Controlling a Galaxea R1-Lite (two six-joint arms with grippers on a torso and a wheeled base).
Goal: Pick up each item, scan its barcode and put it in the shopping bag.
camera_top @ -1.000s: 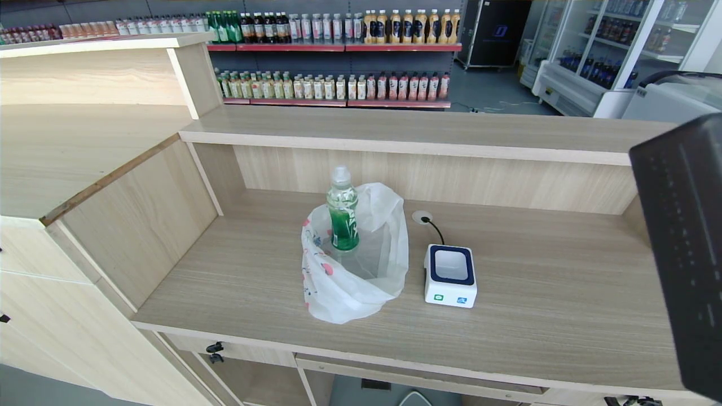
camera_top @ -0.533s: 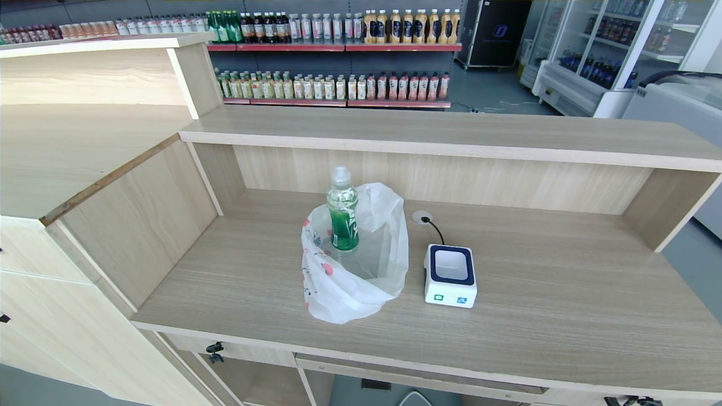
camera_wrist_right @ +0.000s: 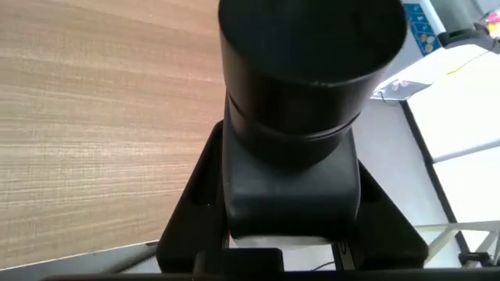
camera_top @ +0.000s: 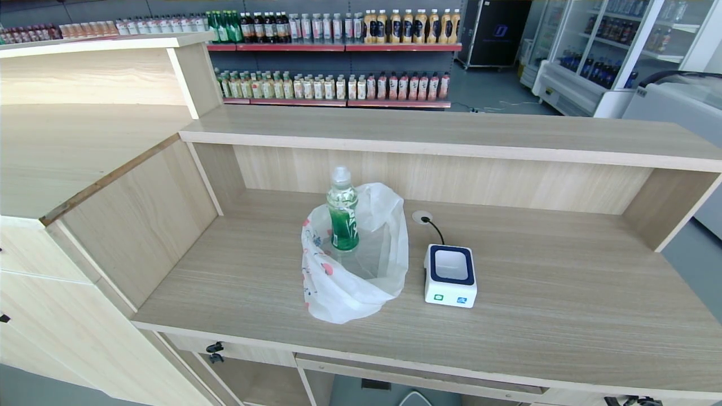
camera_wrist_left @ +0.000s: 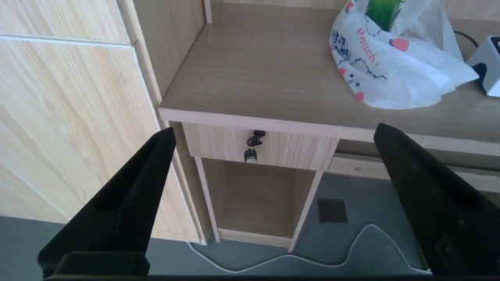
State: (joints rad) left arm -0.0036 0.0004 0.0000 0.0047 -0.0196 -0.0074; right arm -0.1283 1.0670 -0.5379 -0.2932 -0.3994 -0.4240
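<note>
A green-labelled drink bottle (camera_top: 342,211) stands upright inside the white shopping bag (camera_top: 361,276) in the middle of the wooden counter (camera_top: 564,293). The bag's mouth is open around it. Just right of the bag sits the white barcode scanner (camera_top: 449,274), window facing up, with a black cable running back to a hole in the counter. My left gripper (camera_wrist_left: 275,133) hangs open and holds nothing. It is below and in front of the counter's front left edge, well short of the bag (camera_wrist_left: 398,70). The right wrist view looks down on the counter top (camera_wrist_right: 94,117).
A raised shelf (camera_top: 428,132) runs along the back of the counter and a side wall (camera_top: 141,220) closes its left end. A drawer with a key (camera_wrist_left: 254,147) sits under the front edge. Store shelves of bottles (camera_top: 333,84) and fridges stand far behind.
A black part of the right arm at the right edge of the head view one second ago has left the picture. Bottle, bag and scanner have not moved.
</note>
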